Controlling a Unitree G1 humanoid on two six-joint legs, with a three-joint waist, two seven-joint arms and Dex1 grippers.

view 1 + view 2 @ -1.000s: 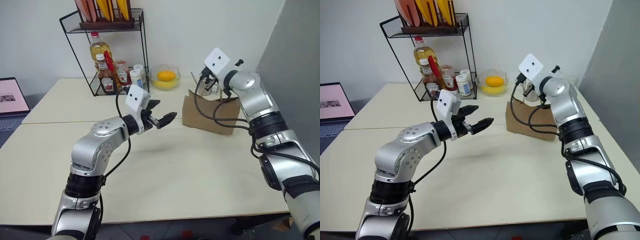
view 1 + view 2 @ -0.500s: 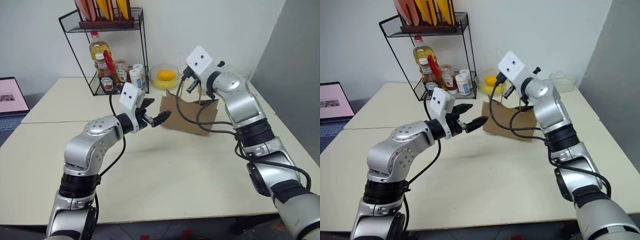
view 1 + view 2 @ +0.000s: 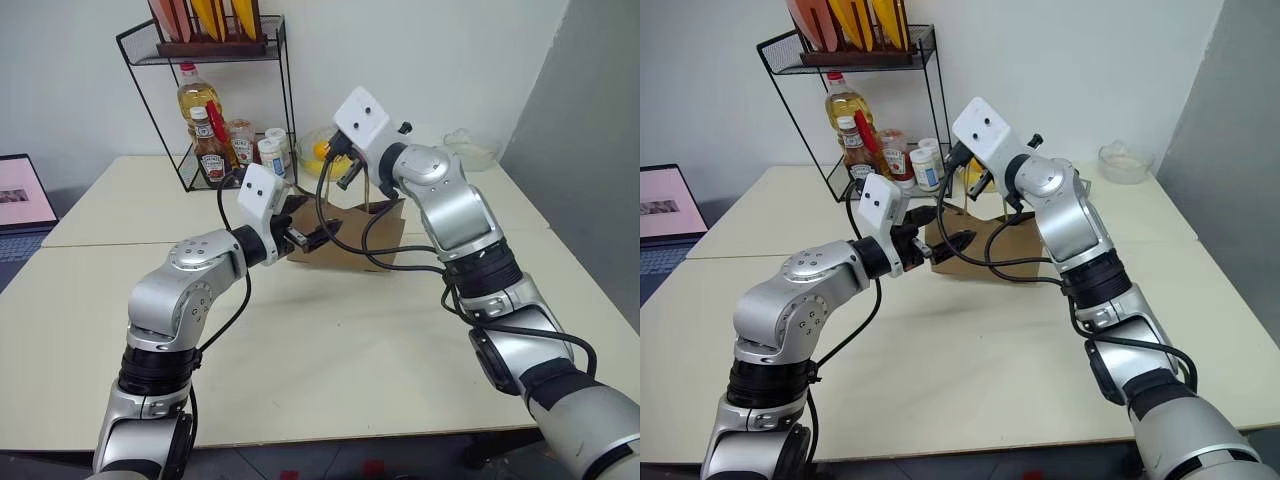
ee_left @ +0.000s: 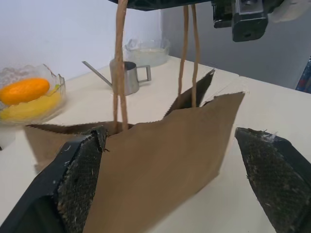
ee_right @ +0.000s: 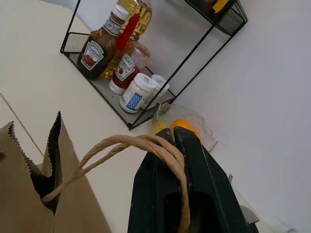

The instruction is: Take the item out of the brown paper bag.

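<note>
I've got a big cream table [image 3: 330, 350] in front of me, with a black wire rack [image 3: 215, 100] standing at its far left against the wall. The rack holds a yellow oil bottle [image 3: 196, 98], a ketchup bottle [image 3: 208, 150] and a couple of small white jars [image 5: 138, 92]. A laptop [image 3: 25, 192] sits off at the left edge.

The brown paper bag [image 3: 350, 235] is in the middle of the table, towards the back, and it's hanging from its twine handles [image 5: 141, 145] rather than standing on its own. My right gripper [image 5: 182, 160] is clenched tight on those handles, with the loops draped over the top of the closed black fingers and the bag dangling just below. The jagged top edge gapes open a bit, but it's dark inside from the right wrist view, so I can't make out the soda bottle; can't tell where in the bag it sits.

My left gripper [image 4: 177, 189] is level with the bag and spread wide, holding nothing. One finger [image 4: 80, 179] is in front of the bag's face, not touching it, near one side and the other is out past the opposite edge.

Behind the bag there's a glass bowl with an orange [image 4: 24, 92], a little steel pitcher [image 4: 127, 75] and another small clear bowl [image 3: 1125, 160].
</note>
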